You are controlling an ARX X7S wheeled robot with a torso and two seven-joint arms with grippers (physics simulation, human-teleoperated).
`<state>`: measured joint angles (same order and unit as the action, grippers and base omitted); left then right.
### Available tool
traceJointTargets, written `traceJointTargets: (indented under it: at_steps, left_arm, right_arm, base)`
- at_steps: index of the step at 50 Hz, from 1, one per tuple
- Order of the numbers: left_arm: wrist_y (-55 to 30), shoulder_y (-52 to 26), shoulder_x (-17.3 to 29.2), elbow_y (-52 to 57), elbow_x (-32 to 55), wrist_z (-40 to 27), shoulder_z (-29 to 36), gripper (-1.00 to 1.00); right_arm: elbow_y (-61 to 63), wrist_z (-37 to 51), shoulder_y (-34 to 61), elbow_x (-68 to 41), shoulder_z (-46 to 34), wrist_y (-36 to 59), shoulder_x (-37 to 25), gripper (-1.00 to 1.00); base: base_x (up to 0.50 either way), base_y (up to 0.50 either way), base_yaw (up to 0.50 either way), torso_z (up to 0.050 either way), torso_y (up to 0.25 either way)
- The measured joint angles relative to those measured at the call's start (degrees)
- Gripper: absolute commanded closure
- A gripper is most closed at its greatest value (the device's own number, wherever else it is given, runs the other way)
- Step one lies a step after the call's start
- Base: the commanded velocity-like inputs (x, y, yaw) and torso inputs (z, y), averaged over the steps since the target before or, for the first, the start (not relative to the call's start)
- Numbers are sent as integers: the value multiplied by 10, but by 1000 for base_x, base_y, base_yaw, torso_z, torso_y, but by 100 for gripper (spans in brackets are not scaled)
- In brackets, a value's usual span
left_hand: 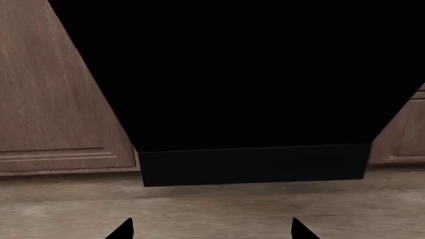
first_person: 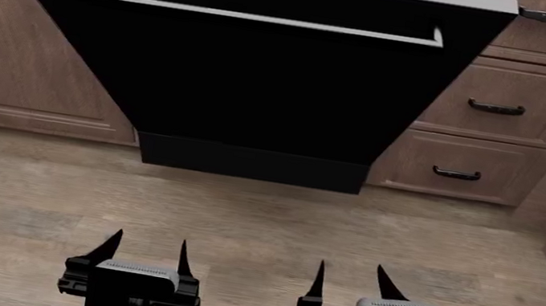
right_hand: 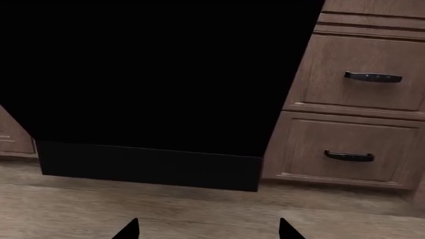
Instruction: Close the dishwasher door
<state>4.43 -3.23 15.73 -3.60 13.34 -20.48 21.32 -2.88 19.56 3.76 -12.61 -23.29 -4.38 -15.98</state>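
Both claws — left (first_person: 147,252), right (first_person: 349,282) — gape empty before the glossy black, tilted-open dishwasher door (first_person: 241,75).

Domestic kitchen, simulator render. A built-in dishwasher door (first_person: 241,75) hangs part-open between a brown wooden cabinet door (first_person: 6,56) and stacked wooden drawer fronts (first_person: 496,109). Wood-plank floor (first_person: 262,224) lies below the door.

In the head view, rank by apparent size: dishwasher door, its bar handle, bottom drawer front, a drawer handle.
1. Dishwasher door
2. Bottom drawer front
3. Bar handle, longer than the drawer front but thin
4. Drawer handle
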Motion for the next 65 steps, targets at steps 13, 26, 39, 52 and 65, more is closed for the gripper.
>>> traceJointTargets:
  at_steps: [13, 26, 39, 52, 65]
  left_arm:
    - [0, -1, 1, 0, 3, -1, 2, -100]
    - [1, -2, 2, 0, 4, -3, 4, -100]
    - [2, -2, 4, 0, 6, -5, 6, -100]
    - [3, -1, 6, 1, 6, -7, 7, -100]
    - [5, -1, 7, 1, 7, -9, 10, -100]
  right_arm:
    - [-1, -1, 1, -6, -1, 0, -1, -100]
    - [-2, 1, 2, -5, -4, -1, -3, -100]
    - [-3, 4, 2, -4, -7, -2, -5, -100]
    - [-3, 3, 3, -9, -8, -2, -5, -100]
    - [-4, 3, 5, -13, -9, -3, -5, -100]
  base:
    - [237, 0, 0, 0, 0]
    - [246, 94, 0, 0, 0]
    - [246, 228, 0, 0, 0]
    - [245, 84, 0, 0, 0]
    - [247, 0, 0, 0, 0]
